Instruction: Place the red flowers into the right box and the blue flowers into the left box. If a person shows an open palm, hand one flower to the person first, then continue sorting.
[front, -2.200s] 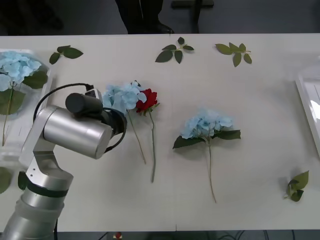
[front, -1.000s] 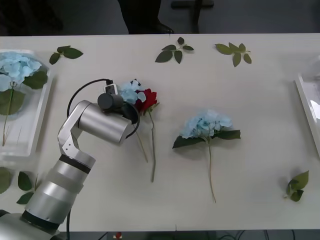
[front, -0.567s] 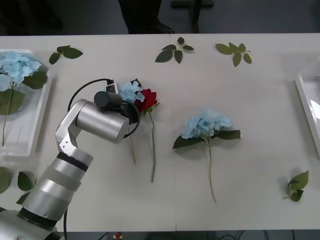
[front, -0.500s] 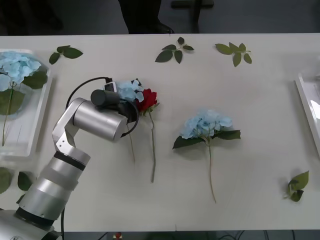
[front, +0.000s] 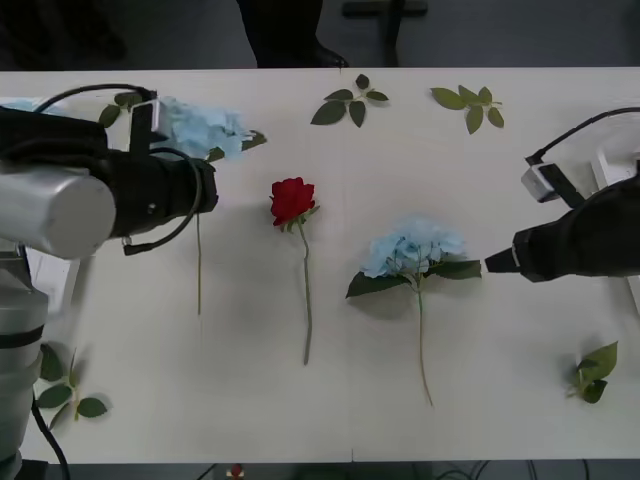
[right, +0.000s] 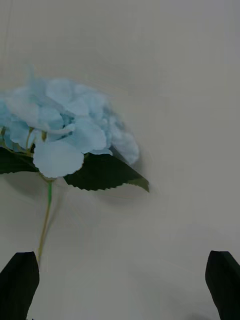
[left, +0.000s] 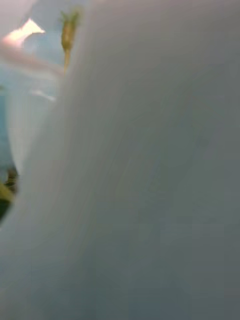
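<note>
White tabletop (front: 480, 400) stretches before me, scattered with loose leaf sprigs (front: 350, 103), and dark trousers stand past its far edge with no palm offered.

What has just changed: a moment ago my left arm was bent low over a blue flower lying head to head with the red rose; now that blue flower (front: 200, 125) is up off the surface, its stem hanging straight down, carried toward the left side. My left end effector (front: 190, 160) is hidden behind the wrist housing in the front view, and its own camera gives me only blur, so I cannot tell directly how the fingers sit; I judge it clenched on the flower, since the flower rides with the arm.

The red rose (front: 292, 199) now lies alone. My right arm has also come in from the right, its end effector (right: 120, 285) spread wide and empty, hovering just beside the second blue flower (right: 65, 130) at mid-table.

The left box is masked by my arm; a bit of the right box's rim (front: 603, 160) peeks out behind the right arm. Dropping the carried flower there is the next step, I reckon.
</note>
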